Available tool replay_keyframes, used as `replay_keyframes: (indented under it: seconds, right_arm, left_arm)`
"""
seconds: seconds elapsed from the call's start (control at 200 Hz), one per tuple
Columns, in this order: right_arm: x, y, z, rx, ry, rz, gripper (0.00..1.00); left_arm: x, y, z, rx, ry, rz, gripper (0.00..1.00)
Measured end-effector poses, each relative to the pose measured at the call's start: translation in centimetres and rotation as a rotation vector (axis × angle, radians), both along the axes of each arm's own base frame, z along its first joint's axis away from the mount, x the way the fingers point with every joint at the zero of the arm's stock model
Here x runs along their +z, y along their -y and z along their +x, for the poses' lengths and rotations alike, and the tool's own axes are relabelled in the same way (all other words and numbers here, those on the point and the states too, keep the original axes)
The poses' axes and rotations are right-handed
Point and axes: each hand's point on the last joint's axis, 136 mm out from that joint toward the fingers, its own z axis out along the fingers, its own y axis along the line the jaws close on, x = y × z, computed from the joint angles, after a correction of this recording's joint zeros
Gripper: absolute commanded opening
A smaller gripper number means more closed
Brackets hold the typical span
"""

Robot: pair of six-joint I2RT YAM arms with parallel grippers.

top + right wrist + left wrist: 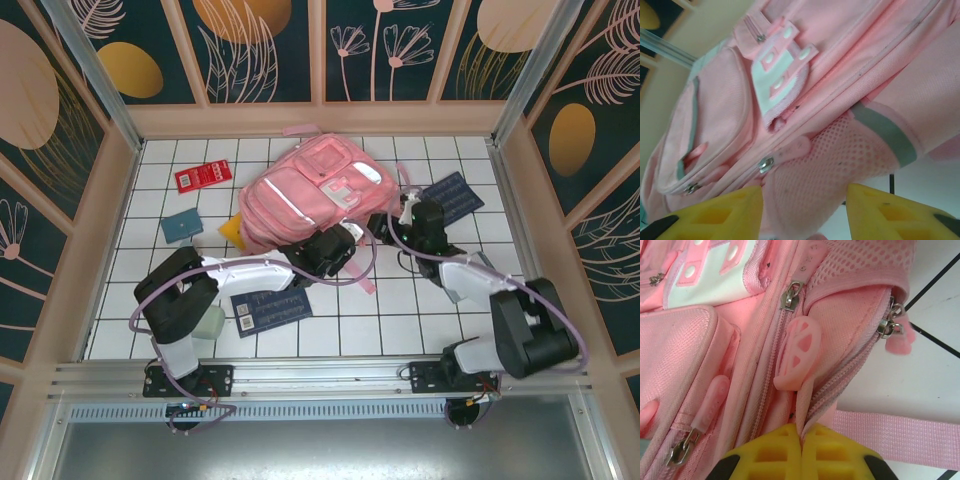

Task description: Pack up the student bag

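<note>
Left end effector [801,440]: clamped on fabric at zip's end [796,352] | right end effector [805,215]: open, astride mesh pocket [840,155] | bag [300,190]: lying front up on worktop [400,320], toward the back; contents hidden

A staged robot test cell: a white gridded tabletop [420,310] fenced by aluminium posts [90,68] and floral-printed wall panels [262,45].

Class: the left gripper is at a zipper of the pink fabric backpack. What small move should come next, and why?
Probably pull the left gripper along the zip to open the large pink fabric backpack: it is shut on the fabric at the zip's end, and that zip looks closed.
</note>
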Motion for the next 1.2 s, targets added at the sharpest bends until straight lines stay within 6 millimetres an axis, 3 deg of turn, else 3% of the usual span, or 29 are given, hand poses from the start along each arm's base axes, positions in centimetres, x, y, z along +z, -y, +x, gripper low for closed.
replay_keyframes:
  seconds: [0.185,0.415,0.621,0.801,1.201]
  right_arm:
    - [0.8,0.7,-3.4,0.034,0.104,0.031,0.46]
    - [0.3,-2.0,-5.9,0.168,0.134,0.056,0.45]
    - [-1.3,-2.9,-5.8,0.205,0.120,0.030,0.39]
    - [-2.6,-3.4,-5.1,0.221,0.088,0.014,0.42]
    - [-1.8,-3.5,-3.6,0.204,0.142,-0.026,0.46]
  left_arm:
    - [0.5,0.4,0.0,-0.001,-0.012,-0.026,0.00]
    - [1.1,0.9,0.1,0.007,-0.020,-0.055,0.00]
    - [1.5,1.0,0.1,0.014,-0.031,-0.061,0.00]
    - [1.5,1.1,0.1,0.013,-0.040,-0.067,0.00]
    - [1.5,1.1,-0.1,0.011,-0.050,-0.065,0.00]
